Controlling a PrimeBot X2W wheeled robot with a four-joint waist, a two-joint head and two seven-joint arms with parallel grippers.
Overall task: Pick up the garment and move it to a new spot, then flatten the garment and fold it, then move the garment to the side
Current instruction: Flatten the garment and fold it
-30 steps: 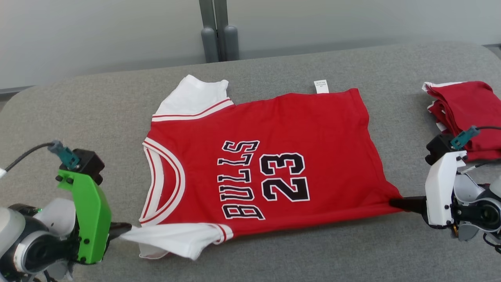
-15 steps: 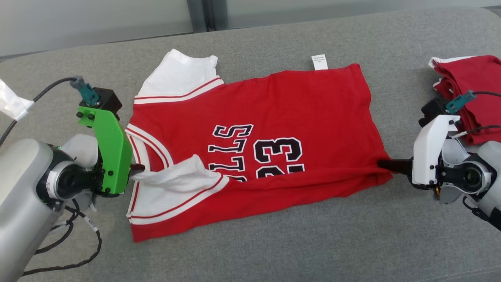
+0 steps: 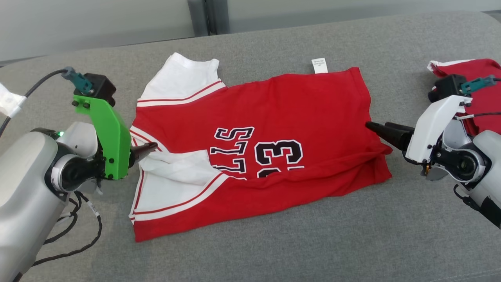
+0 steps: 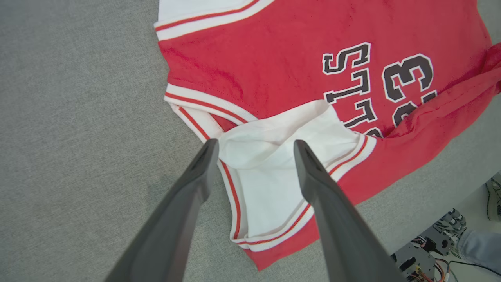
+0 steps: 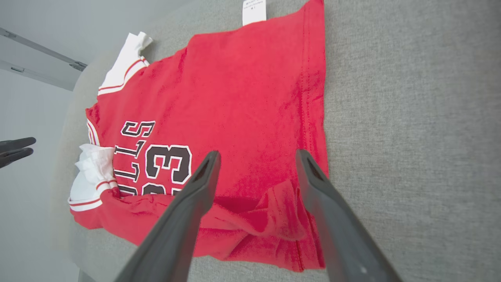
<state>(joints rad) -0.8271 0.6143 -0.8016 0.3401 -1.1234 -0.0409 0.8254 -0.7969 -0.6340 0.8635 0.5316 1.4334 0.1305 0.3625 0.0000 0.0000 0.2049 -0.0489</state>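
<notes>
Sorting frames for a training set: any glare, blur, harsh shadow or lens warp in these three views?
Head view: soft even light, no glare, jersey print sharp. Left wrist view: wide-angle stretch makes the left fingers loom oversized; cloth weave crisp. Right wrist view: same stretch on the right fingers; a small dark shadow under the jersey's folded hem.

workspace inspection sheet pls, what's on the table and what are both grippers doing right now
surface: grey padded table, smooth
job's things: red jersey lying flat, its near edge and white sleeve folded over the lettering
clutter: pile of red clothes at the right end
grippers: left gripper open at the sleeve; right gripper open at the hem; both empty
cables: black cable looping at the left, off the jersey
surroundings: pale wall; person's leg beyond the table edge
</notes>
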